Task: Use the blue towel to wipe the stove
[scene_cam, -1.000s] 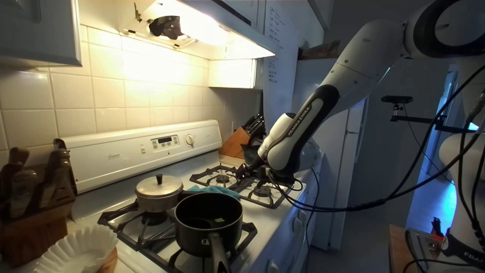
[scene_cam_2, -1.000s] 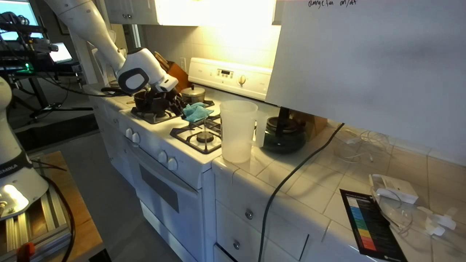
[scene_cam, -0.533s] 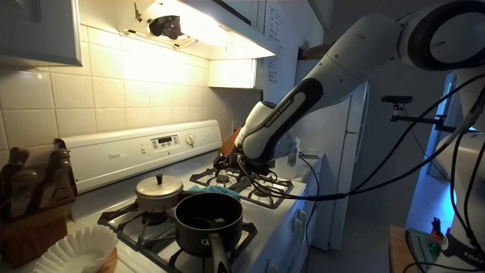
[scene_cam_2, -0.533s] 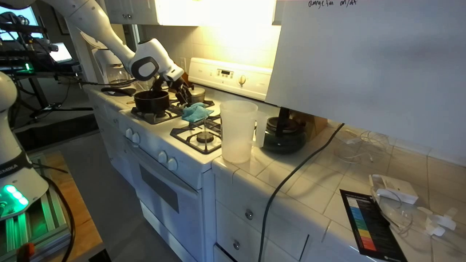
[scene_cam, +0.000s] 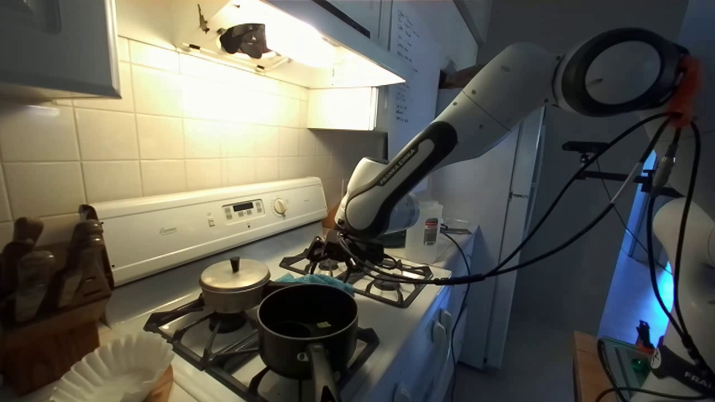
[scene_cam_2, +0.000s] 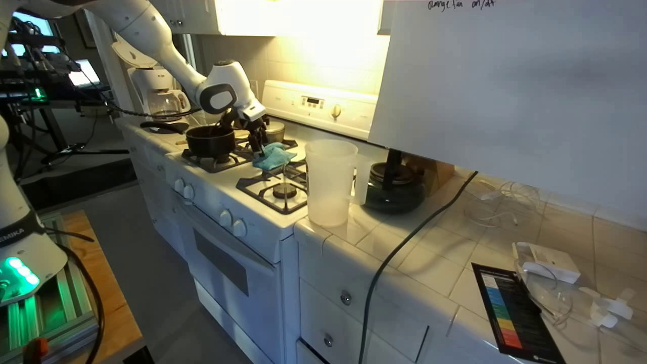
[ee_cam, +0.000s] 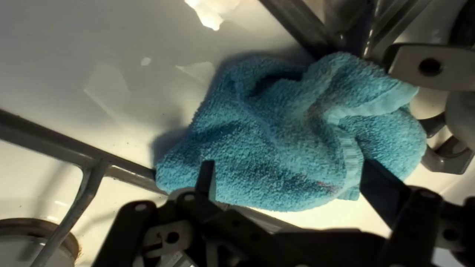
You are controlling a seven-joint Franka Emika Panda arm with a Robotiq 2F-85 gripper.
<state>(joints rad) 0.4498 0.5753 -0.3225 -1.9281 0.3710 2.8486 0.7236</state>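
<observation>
The blue towel (ee_cam: 274,122) lies crumpled on the white stove (scene_cam_2: 228,177) between the burner grates. It shows in both exterior views, low behind the pots (scene_cam: 323,281) and in full beside the grates (scene_cam_2: 275,156). In the wrist view my gripper (ee_cam: 286,168) is open, its two dark fingers spread wide over the towel's near part with nothing clamped between them. In an exterior view the gripper (scene_cam_2: 260,150) points down at the towel's edge. Whether the fingertips touch the cloth I cannot tell.
A black pot (scene_cam: 307,326) and a lidded saucepan (scene_cam: 234,286) stand on the grates beside the towel. A translucent pitcher (scene_cam_2: 331,184) stands at the stove's side on the counter, with a dark green pot (scene_cam_2: 395,194) behind it. A range hood (scene_cam: 335,42) hangs above.
The arm has moved across the stove away from the black pot and the gripper has come over the towel, turning more downward. The towel has not moved.
</observation>
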